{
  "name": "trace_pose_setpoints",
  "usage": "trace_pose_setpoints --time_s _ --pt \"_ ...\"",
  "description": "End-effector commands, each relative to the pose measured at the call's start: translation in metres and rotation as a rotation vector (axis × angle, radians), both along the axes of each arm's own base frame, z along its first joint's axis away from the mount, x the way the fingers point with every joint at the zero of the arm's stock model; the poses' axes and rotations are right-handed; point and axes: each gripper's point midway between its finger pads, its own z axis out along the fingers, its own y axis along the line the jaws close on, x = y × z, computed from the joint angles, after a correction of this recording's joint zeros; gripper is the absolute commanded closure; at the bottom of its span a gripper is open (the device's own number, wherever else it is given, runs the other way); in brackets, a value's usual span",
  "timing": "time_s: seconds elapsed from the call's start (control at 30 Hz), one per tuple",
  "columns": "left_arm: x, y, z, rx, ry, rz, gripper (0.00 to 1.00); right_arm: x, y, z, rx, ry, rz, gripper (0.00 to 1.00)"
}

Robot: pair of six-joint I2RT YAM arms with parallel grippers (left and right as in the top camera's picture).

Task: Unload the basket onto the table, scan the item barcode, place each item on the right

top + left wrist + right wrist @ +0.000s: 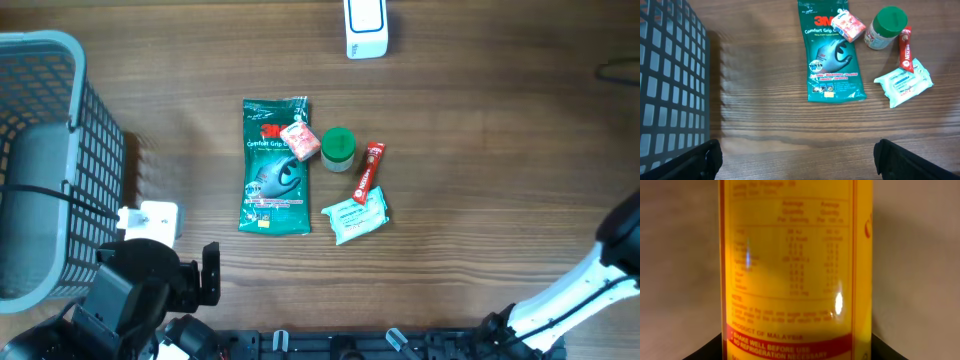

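Note:
A yellow can (795, 265) with red print fills the right wrist view. Its nutrition table faces the camera and no barcode shows. My right gripper (797, 352) is shut on the can, with dark fingers (707, 352) at both sides of its lower part. In the overhead view the right arm (590, 280) shows, at the right edge, with its gripper and can out of frame. A white scanner-like box (365, 28) stands at the far edge. My left gripper (800, 160) hangs open over bare wood at the front left, holding nothing.
A green 3M glove pack (275, 165), a small pink packet (300, 141), a green-lidded jar (338, 148), a red sachet (368, 172) and a wipes pack (356, 215) lie mid-table. A grey mesh basket (60, 110) stands at the left edge.

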Motion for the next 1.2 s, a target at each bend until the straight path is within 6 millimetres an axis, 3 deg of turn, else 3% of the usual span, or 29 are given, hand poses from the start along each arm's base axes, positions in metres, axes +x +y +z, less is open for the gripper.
trace_pose_setpoints --time_s 0.0,0.1,0.27,0.33,0.4,0.47,0.53,0.63,0.67,0.7,0.73,0.77,0.83,0.97,1.1,1.17 --pt "0.0 0.002 0.002 -0.008 -0.012 0.018 0.0 -0.021 -0.006 -0.016 0.096 -0.1 -0.102 0.6" --pt "0.0 0.002 0.002 -0.008 -0.012 0.018 0.0 -0.04 -0.009 -0.035 0.158 -0.138 -0.188 0.47" --pt "0.0 0.002 0.002 -0.008 -0.012 0.018 0.0 -0.059 -0.017 -0.04 0.19 -0.223 -0.356 0.0" --pt "0.0 0.002 0.002 -0.008 -0.012 0.018 0.0 -0.063 -0.014 -0.041 0.213 -0.258 -0.428 0.0" --pt "0.0 0.002 0.002 -0.008 -0.012 0.018 0.0 -0.055 -0.006 -0.037 0.251 -0.287 -0.413 0.0" --pt "0.0 0.002 0.002 -0.008 -0.012 0.018 0.0 -0.027 0.015 -0.011 0.343 -0.406 -0.335 0.0" --pt "0.0 0.002 0.002 -0.008 -0.012 0.018 0.0 0.002 0.043 0.03 0.451 -0.573 -0.287 0.0" --pt "0.0 0.002 0.002 -0.008 -0.012 0.018 0.0 0.038 0.112 0.097 0.676 -0.775 -0.205 0.0" --pt "0.0 0.002 0.002 -0.008 -0.012 0.018 0.0 0.042 0.131 0.108 0.729 -0.791 -0.2 0.0" --pt "0.0 0.002 0.002 -0.008 -0.012 0.018 0.0 0.046 0.159 0.117 0.815 -0.799 -0.214 0.0" --pt "0.0 0.002 0.002 -0.008 -0.012 0.018 0.0 0.052 0.211 0.126 0.975 -0.768 -0.21 0.0" --pt "0.0 0.002 0.002 -0.008 -0.012 0.018 0.0 0.055 0.267 0.125 1.114 -0.678 -0.155 0.0" --pt "0.0 0.002 0.002 -0.008 -0.012 0.018 0.0 0.05 0.315 0.114 1.175 -0.547 -0.124 0.0" --pt "0.0 0.002 0.002 -0.008 -0.012 0.018 0.0 0.037 0.429 0.1 1.133 -0.282 0.249 0.0" --pt "0.0 0.002 0.002 -0.008 -0.012 0.018 0.0 0.032 0.488 0.086 0.969 -0.189 0.386 0.0" --pt "0.0 0.002 0.002 -0.008 -0.012 0.018 0.0 0.022 0.529 0.075 0.968 -0.14 0.401 0.0"
